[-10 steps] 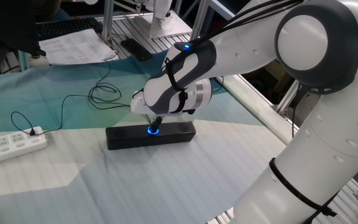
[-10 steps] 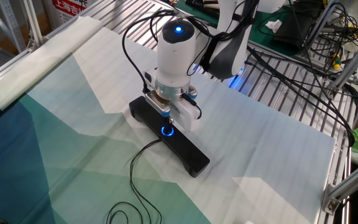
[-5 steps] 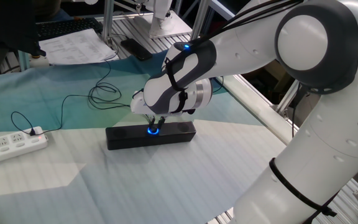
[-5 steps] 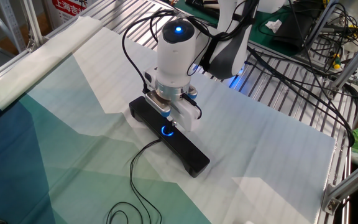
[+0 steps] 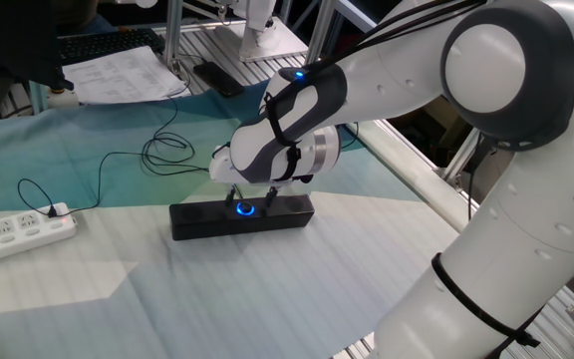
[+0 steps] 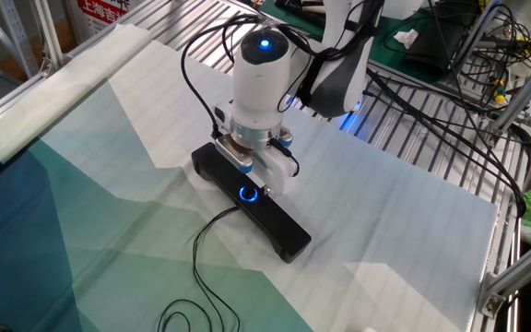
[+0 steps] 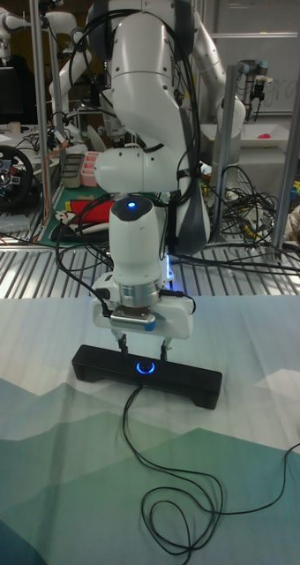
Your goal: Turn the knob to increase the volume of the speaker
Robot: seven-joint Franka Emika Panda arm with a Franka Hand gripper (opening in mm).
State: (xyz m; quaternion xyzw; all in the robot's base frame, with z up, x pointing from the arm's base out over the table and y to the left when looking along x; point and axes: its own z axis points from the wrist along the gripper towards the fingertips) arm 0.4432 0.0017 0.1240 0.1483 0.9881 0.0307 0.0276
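The speaker (image 5: 195,220) (image 6: 285,234) (image 7: 95,363) is a long black bar lying on the cloth-covered table. The knob (image 5: 242,208) (image 6: 247,194) (image 7: 147,368) glows blue in the middle of its top face. My gripper (image 5: 251,199) (image 6: 251,183) (image 7: 143,344) points straight down over the knob and is open. One of its fingers (image 7: 123,341) stands on each side of the dial, just above the bar, and neither visibly touches the knob. Nothing is held.
A thin black cable (image 5: 118,160) (image 7: 168,494) runs from the speaker in loops over the cloth to a white power strip (image 5: 18,234) at the left. Papers (image 5: 128,75) lie behind. Metal frame rails (image 6: 431,138) border the table.
The fingers, shut around the knob a second ago, have spread apart and let it go. The arm and the speaker stay in place.
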